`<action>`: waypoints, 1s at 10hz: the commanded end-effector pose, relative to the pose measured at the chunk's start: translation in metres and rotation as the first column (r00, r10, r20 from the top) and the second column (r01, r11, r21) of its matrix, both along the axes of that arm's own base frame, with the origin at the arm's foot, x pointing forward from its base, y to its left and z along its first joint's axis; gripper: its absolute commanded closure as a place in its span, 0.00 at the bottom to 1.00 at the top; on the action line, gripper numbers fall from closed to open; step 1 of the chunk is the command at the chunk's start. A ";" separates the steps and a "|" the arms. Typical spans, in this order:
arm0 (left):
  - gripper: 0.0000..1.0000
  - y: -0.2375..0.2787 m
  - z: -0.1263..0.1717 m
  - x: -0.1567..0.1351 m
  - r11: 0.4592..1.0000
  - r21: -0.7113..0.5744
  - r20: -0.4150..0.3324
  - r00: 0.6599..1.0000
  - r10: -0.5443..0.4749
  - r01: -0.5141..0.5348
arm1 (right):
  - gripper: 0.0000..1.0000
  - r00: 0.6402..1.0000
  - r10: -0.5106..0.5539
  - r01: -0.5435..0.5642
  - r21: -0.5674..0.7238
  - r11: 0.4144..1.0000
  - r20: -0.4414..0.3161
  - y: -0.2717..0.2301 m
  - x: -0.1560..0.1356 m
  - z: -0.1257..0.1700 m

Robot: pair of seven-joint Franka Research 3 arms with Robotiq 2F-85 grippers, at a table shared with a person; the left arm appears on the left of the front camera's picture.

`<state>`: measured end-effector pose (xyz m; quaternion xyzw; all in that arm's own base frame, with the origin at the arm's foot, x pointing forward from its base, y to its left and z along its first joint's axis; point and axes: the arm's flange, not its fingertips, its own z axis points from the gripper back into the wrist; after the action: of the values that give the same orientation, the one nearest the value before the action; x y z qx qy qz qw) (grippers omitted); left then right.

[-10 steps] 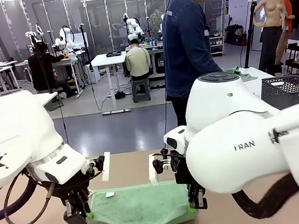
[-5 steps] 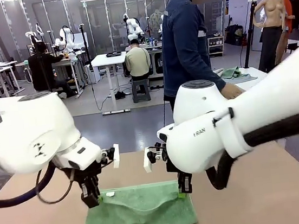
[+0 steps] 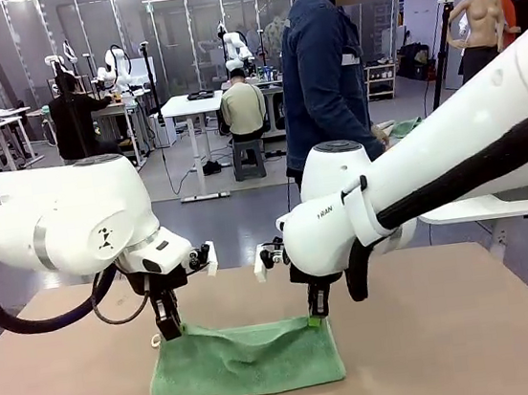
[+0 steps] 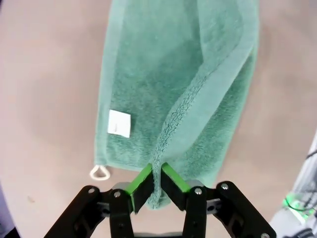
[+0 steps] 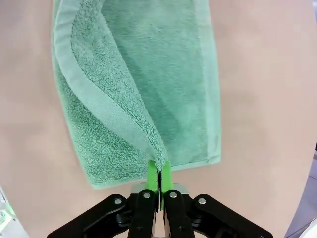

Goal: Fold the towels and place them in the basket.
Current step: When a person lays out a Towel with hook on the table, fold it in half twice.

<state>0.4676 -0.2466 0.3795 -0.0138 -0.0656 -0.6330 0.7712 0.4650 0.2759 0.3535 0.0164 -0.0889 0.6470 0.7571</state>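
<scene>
Arms carried green towel [image 3: 246, 365] edge farther across table [image 3: 435, 331]; left jaws, right jaws each pinching lifted corner

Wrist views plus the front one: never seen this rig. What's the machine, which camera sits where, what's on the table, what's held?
Two white robot arms, left arm and right arm, work at a tan table. The front view looks across it from between the arms toward a person at the far side. Each wrist view looks along that arm's own black, green-padded jaws. A mint green towel lies on the table. Both pairs of jaws are shut on it, each pinching one far corner, lifted slightly.
</scene>
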 end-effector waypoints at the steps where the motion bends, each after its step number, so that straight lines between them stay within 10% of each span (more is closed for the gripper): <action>1: 1.00 -0.003 -0.001 0.015 0.999 0.013 0.014 0.999 0.035 -0.035 | 1.00 1.000 0.014 -0.014 -0.034 0.999 -0.001 0.005 0.018 -0.006; 9: 1.00 0.004 -0.027 0.044 0.995 0.053 0.032 0.996 0.081 -0.083 | 0.89 0.998 -0.021 0.025 -0.071 0.997 0.054 0.005 0.042 -0.016; 10: 0.65 0.003 -0.026 0.043 0.996 0.030 0.055 0.995 0.079 -0.081 | 0.73 0.997 -0.006 0.011 -0.063 0.998 0.072 0.006 0.040 -0.017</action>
<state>0.5083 -0.2395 0.3529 0.0129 -0.0558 -0.6096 0.7907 0.5065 0.2787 0.3396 -0.0161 -0.0816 0.6497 0.7557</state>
